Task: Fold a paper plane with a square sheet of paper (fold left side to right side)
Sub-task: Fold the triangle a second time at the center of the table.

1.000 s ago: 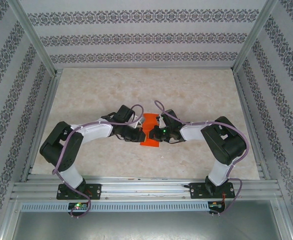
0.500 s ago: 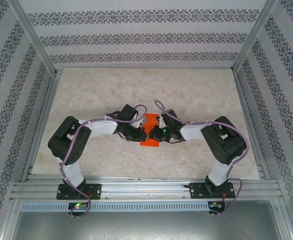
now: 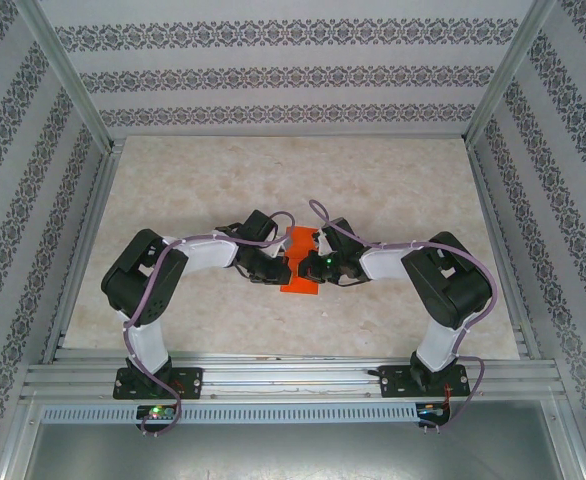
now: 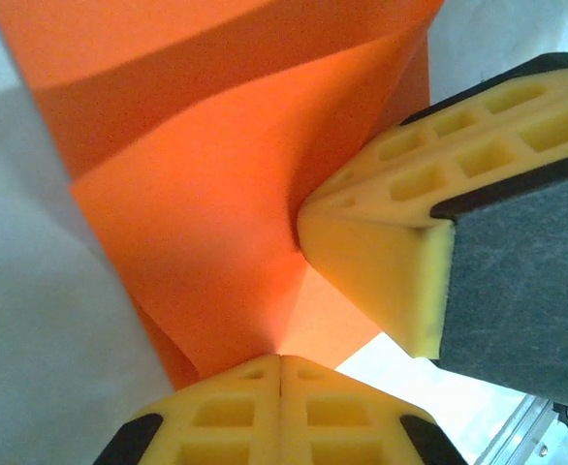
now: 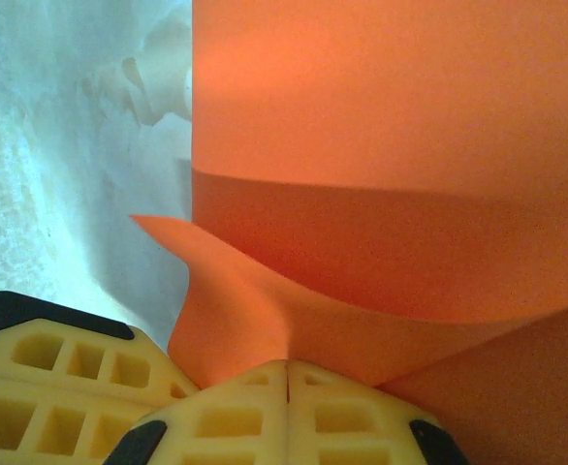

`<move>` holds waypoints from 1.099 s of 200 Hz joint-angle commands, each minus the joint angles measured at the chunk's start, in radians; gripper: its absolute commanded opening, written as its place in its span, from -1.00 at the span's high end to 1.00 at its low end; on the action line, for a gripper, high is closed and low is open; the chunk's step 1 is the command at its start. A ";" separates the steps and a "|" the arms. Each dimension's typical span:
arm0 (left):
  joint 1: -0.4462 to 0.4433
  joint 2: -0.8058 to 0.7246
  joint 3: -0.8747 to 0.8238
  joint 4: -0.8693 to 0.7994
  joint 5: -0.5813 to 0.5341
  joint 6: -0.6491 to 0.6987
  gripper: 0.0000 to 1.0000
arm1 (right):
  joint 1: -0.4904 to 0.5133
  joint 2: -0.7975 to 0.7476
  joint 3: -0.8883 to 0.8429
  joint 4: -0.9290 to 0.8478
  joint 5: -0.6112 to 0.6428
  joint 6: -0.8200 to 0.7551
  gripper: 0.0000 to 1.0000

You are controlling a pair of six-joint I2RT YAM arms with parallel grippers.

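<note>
The square sheet of paper (image 3: pixel 300 262) is bright orange and lies partly folded at the table's middle, its layers curling up between both grippers. My left gripper (image 3: pixel 284 264) is shut on the sheet's left edge. In the left wrist view its jaws (image 4: pixel 281 360) pinch a crease of the sheet (image 4: pixel 206 194). My right gripper (image 3: pixel 314 263) is shut on the opposite edge. In the right wrist view its jaws (image 5: pixel 288 366) pinch a bowed flap of the sheet (image 5: pixel 391 145). The right gripper's fingers (image 4: pixel 381 262) press close to the left one. The paper plane is out of view.
The beige marbled tabletop (image 3: pixel 393 190) is enclosed by patterned walls (image 3: pixel 273 75) at the back and both sides. Aluminium rails (image 3: pixel 293 378) run along the near edge, where both arm bases are bolted.
The left arm's elbow has swung to the right, toward the centre, with its gripper still on the sheet. The right arm has stayed put. Both grippers have stayed shut.
</note>
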State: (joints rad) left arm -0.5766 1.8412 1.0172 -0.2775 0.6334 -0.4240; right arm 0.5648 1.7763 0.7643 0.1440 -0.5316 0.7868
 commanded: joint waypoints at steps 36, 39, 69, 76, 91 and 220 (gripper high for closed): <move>0.003 0.012 0.012 -0.030 -0.028 0.009 0.90 | -0.003 0.046 -0.011 -0.084 0.030 -0.015 1.00; 0.003 0.012 0.013 -0.031 -0.029 0.008 0.90 | -0.003 0.045 -0.011 -0.084 0.030 -0.015 1.00; 0.006 0.014 0.011 -0.032 -0.034 0.003 0.90 | -0.003 0.046 -0.011 -0.084 0.030 -0.015 1.00; 0.006 0.016 0.011 -0.034 -0.034 0.004 0.90 | -0.004 0.045 -0.011 -0.085 0.029 -0.015 1.00; 0.007 0.019 0.013 -0.035 -0.036 0.003 0.90 | -0.003 0.046 -0.011 -0.084 0.028 -0.015 1.00; 0.024 0.029 -0.004 -0.054 -0.062 -0.012 0.91 | -0.003 0.041 -0.007 -0.080 0.020 -0.017 1.00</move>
State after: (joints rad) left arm -0.5697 1.8526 1.0172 -0.2790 0.6090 -0.4278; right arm 0.5648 1.7767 0.7658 0.1425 -0.5316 0.7868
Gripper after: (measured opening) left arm 0.050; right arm 0.043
